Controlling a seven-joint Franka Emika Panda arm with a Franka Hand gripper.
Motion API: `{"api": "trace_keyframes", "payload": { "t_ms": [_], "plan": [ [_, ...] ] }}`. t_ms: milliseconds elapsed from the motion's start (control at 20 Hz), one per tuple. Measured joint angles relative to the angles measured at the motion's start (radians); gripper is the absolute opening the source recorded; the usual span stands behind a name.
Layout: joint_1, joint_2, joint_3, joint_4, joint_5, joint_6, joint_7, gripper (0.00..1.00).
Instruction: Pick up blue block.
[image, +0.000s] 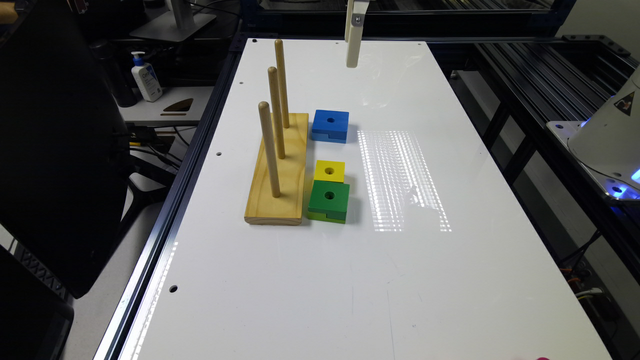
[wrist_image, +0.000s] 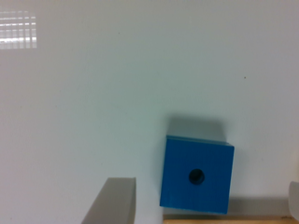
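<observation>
The bright blue square wooden block (image: 330, 125) (wrist_image: 196, 175) lies flat on the glossy white table (image: 380, 260), just beside the pale pine peg base (image: 278, 171), on the exterior view's right of it. The block has a round centre hole and a notched side. The white gripper (image: 353, 47) hangs above the table's far end, well apart from the block and touching nothing. In the wrist view two grey fingers (wrist_image: 112, 201) stand spread, with the block between them on the table below: the gripper is open and empty. Three smooth round wooden pegs (image: 276, 112) stand upright in the base. A smaller yellow square block (image: 329, 171) touches a green square block (image: 328, 201), both pierced by centre holes.
</observation>
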Motion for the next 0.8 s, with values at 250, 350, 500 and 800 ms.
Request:
{"api": "trace_keyframes", "payload": {
  "t_ms": [250,350,500,800],
  "plan": [
    [0.000,0.052,0.000,0.002,0.0000,0.049,0.000,1.00],
    [0.000,0.061,0.000,0.003,0.0000,0.057,0.000,1.00],
    [0.000,0.062,0.000,0.006,0.0000,0.058,0.000,1.00],
    [0.000,0.096,0.000,0.006,0.0000,0.081,0.000,1.00]
  ]
}}
